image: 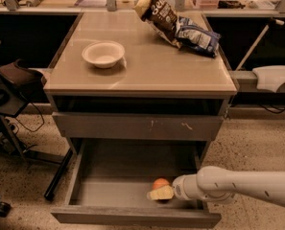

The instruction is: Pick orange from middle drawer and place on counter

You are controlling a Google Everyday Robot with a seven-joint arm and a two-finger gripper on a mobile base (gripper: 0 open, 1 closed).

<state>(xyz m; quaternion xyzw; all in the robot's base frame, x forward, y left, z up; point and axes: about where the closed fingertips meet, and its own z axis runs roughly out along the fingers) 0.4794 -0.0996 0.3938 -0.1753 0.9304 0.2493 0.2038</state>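
Observation:
The orange (160, 182) lies on the grey floor of the pulled-out middle drawer (111, 191), near its front right. My gripper (160, 192) reaches in from the right on a white arm (238, 186), sits low in the drawer and is right at the orange's near side, partly covering it. The orange rests on the drawer floor. The glossy beige counter (151, 71) tops the cabinet above.
A white bowl (103, 53) stands on the counter's left. A brown snack bag (157, 12) and a blue one (197, 37) lie at its back right. A shut scratched drawer front (137, 126) overhangs the open drawer. A black stool (12, 83) stands to the left.

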